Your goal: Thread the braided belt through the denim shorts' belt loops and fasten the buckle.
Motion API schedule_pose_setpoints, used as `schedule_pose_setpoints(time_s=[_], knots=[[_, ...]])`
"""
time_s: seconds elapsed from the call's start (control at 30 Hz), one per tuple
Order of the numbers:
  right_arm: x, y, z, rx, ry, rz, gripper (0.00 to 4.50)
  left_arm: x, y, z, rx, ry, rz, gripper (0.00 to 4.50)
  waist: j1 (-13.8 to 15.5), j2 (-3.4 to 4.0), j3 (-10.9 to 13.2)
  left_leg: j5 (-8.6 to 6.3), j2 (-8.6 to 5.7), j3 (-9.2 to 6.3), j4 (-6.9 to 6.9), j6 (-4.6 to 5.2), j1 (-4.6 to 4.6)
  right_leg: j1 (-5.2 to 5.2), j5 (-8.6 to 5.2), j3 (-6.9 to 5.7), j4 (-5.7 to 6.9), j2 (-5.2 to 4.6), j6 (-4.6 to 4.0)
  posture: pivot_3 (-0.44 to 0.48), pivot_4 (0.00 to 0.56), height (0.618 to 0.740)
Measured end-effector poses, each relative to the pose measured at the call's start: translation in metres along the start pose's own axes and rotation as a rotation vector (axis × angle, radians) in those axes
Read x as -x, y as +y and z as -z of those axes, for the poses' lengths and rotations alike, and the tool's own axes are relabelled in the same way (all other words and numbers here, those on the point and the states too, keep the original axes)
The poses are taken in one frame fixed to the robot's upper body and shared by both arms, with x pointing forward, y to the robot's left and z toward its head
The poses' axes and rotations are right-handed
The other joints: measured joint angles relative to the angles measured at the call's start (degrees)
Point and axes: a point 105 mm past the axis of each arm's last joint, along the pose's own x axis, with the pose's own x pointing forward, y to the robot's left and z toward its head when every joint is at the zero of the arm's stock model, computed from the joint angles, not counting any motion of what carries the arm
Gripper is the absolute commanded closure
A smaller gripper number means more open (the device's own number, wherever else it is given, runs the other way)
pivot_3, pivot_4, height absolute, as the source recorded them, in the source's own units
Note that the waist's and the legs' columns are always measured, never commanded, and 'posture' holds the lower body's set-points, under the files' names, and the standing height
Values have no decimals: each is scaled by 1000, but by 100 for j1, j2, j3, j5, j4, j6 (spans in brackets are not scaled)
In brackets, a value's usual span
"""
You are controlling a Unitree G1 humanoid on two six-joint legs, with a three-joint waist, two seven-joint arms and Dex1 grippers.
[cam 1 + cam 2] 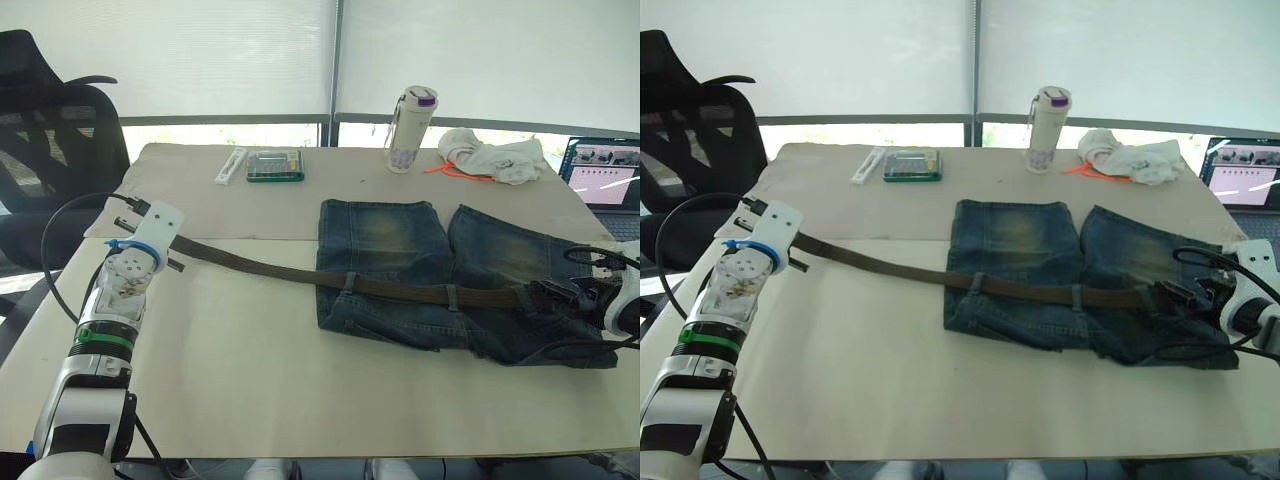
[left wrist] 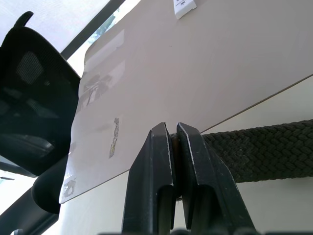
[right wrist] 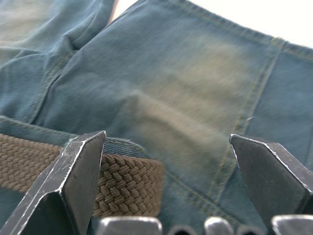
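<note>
Left pincer (image 2: 173,147): seen in its wrist view clamped tight on the belt (image 1: 400,289) end, over the worktop (image 1: 250,360). Belt laid across the shorts (image 1: 440,280) waistband. Right pincer (image 3: 166,161): spread wide, empty, over the belt's other end.

Head stereo pair: looks forward and down over the table (image 1: 300,370), taking in both arms, the denim shorts (image 1: 400,240) and the windows beyond. Left wrist camera: set close, looking along the left gripper (image 2: 174,134) at the braided belt (image 2: 264,152). Right wrist camera: close over the shorts and belt end, shared with the head views.
</note>
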Motion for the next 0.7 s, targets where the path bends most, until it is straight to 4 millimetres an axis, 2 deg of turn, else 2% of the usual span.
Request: schedule_pose_setpoints(time_s=[0.27,0.47,0.6,0.7], knots=[[-3,15,7,-77,58,-118,23,0,-7,-2,5,-7,35,4500,6,0,0,0,0,3,1,0,-1,0,0,-1,4,0,0,0,150,737],[-5,9,19,-30,160,-77,23,0,-8,-1,3,-8,40,4500,7,0,0,0,1,6,2,0,0,-1,0,0,4,0,0,0,150,737],[-7,9,15,-33,150,-73,1166,1,-9,-2,1,-11,43,4500,4,0,0,1,1,7,2,-1,0,-2,0,0,4,0,0,0,150,737],[-8,7,15,-40,150,-68,2215,1,-10,0,1,-5,44,4500,3,0,0,1,1,8,2,-1,0,-2,0,0,6,0,0,0,150,737]])
